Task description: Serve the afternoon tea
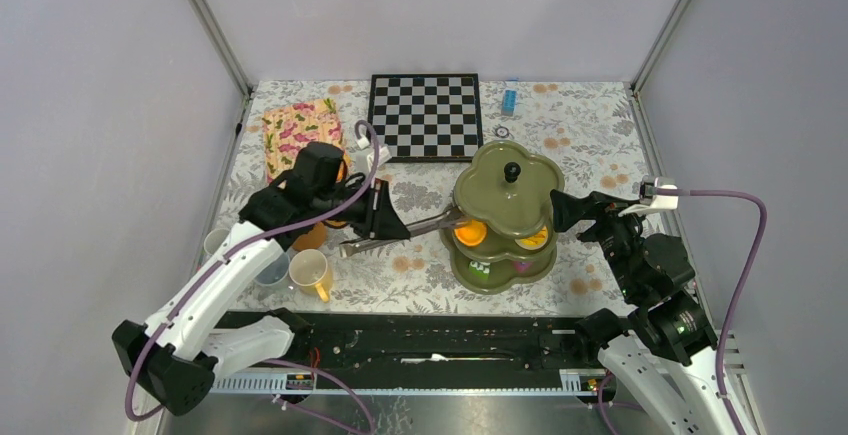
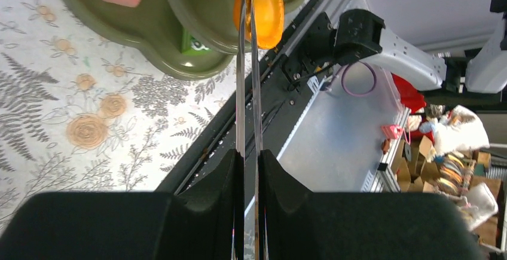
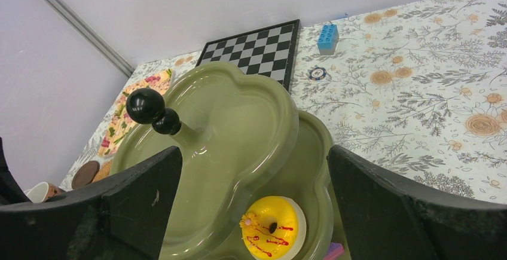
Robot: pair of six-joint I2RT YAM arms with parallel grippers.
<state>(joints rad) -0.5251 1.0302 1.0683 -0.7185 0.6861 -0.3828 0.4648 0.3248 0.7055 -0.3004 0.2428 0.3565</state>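
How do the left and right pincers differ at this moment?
The left pincer is shut on metal tongs; the right pincer is open and holds nothing. The left pincer is left of the olive-green stand, tongs reaching an orange biscuit; the right pincer is at its right edge. Both point at the stand.

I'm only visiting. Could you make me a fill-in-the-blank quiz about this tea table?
1. The left gripper holds metal tongs pointing at an ____ sweet on the green stand.
2. The knob on top of the stand is ____.
3. The right gripper beside the stand is ____.
Missing words: orange; black; open.
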